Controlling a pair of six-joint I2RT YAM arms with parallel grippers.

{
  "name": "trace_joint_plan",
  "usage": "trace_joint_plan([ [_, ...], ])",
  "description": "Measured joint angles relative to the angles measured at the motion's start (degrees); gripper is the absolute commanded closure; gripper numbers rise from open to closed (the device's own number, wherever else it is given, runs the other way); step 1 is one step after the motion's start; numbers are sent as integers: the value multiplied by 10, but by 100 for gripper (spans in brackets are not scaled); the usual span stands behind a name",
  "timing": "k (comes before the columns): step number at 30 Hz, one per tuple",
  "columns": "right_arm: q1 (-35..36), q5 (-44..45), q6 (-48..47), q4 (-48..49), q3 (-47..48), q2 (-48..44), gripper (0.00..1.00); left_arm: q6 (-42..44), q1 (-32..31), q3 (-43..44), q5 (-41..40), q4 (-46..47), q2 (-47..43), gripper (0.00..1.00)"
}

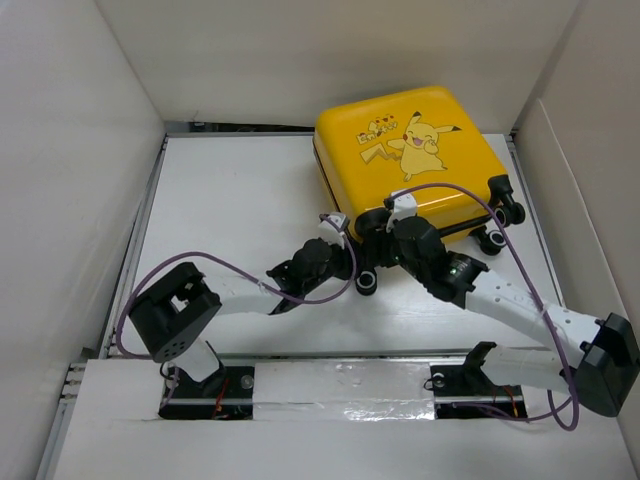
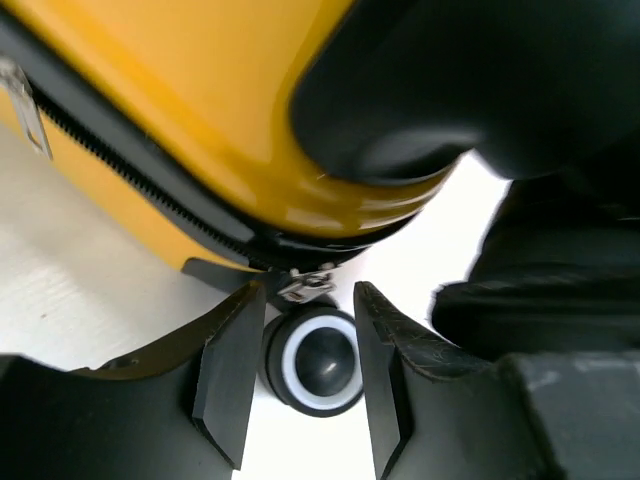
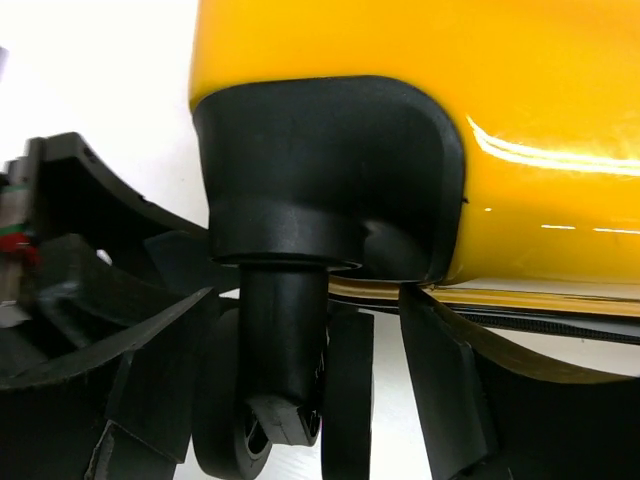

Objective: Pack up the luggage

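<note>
The luggage (image 1: 410, 160) is a yellow hard-shell suitcase lying closed at the back right of the table, Pikachu face up. My left gripper (image 1: 349, 264) is open at its near-left corner. In the left wrist view the gripper (image 2: 308, 305) has a silver zipper pull (image 2: 305, 283) at its tips and a black white-ringed wheel (image 2: 315, 362) beyond, touching neither. My right gripper (image 1: 379, 250) is at the same corner. In the right wrist view the gripper (image 3: 300, 340) is open astride the black caster (image 3: 285, 380) under the yellow shell (image 3: 420, 60). The lining is hidden.
White walls enclose the table (image 1: 230, 200) on the left, back and right. The suitcase's other wheels (image 1: 497, 238) stick out at its near-right corner. A second zipper tab (image 2: 27, 108) hangs on the black zipper band (image 2: 120, 165). The two arms are crowded close together.
</note>
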Motion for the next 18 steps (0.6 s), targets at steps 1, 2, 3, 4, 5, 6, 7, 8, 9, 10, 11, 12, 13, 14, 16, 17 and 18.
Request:
trace_joint_plan([
  [1, -1, -1, -2, 1, 1, 1, 20, 2, 0, 1, -3, -3, 6, 63],
  [2, -3, -3, -3, 1, 2, 4, 21, 3, 0, 3, -6, -5, 11, 63],
  [3, -3, -3, -4, 2, 3, 6, 23, 5, 0, 5, -10, -6, 17, 65],
  [4, -4, -4, -5, 3, 4, 8, 31, 7, 0, 8, -13, -8, 21, 67],
  [5, -4, -5, -7, 5, 4, 10, 37, 8, 0, 12, -17, -9, 24, 68],
  [6, -4, -5, -10, 6, 4, 14, 43, 8, 0, 16, -21, -9, 26, 70],
  [7, -3, -5, -10, 8, 5, 17, 57, 10, 0, 20, -25, -11, 27, 71],
  [8, -4, -5, -6, 12, 7, 19, 63, 10, 0, 21, -29, -13, 27, 73],
  [9, -3, -5, -2, 11, 9, 20, 70, 11, 0, 21, -34, -14, 27, 75],
  [10, -3, -5, -4, 11, 9, 20, 80, 12, 0, 21, -37, -14, 27, 79],
  [11, -4, -5, -4, 13, 9, 23, 84, 12, 0, 21, -40, -14, 27, 81],
  [12, -4, -5, -4, 14, 9, 23, 87, 13, -2, 21, -45, -14, 27, 87],
  [13, -4, -5, -4, 15, 9, 23, 94, 14, -3, 21, -47, -14, 27, 89],
  [14, -4, -5, -4, 16, 9, 23, 97, 17, -5, 21, -50, -14, 27, 91],
  [16, -4, -4, -4, 16, 9, 22, 100, 22, -7, 21, -54, -14, 26, 100],
  [17, -5, -2, -5, 16, 9, 22, 100, 26, -8, 21, -57, -14, 25, 100],
  [18, -6, -2, -5, 16, 9, 21, 100, 29, -9, 21, -61, -17, 23, 100],
])
